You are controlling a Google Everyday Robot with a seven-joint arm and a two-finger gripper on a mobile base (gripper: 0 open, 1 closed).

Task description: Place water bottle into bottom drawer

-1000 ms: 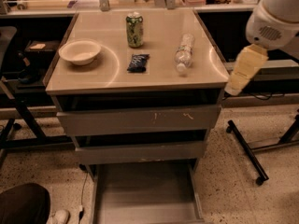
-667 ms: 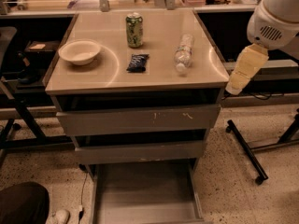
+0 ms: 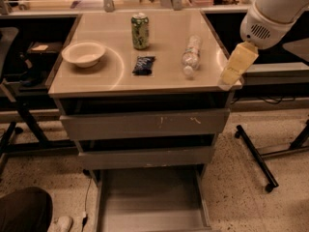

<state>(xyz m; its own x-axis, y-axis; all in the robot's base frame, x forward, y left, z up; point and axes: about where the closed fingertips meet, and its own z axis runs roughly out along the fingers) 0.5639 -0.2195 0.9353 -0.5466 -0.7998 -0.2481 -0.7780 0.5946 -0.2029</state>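
Observation:
The water bottle (image 3: 190, 57) lies on its side on the cabinet top (image 3: 164, 79), right of centre, white cap toward the front. The bottom drawer (image 3: 152, 197) is pulled open below the two upper drawers and its grey floor is bare. My gripper (image 3: 235, 65) hangs from the white arm (image 3: 275, 13) over the cabinet top's right front corner, to the right of the bottle and apart from it. It holds nothing that I can see.
A green soda can (image 3: 140, 31) stands at the back centre of the top. A white bowl (image 3: 84, 53) sits at the left and a dark snack packet (image 3: 144, 65) in the middle. The two upper drawers (image 3: 145, 124) are closed. A black stand leg (image 3: 256, 158) lies on the floor at right.
My gripper has moved a little left, from beside the cabinet's right edge to over its right front corner. The bottle and drawers have not moved.

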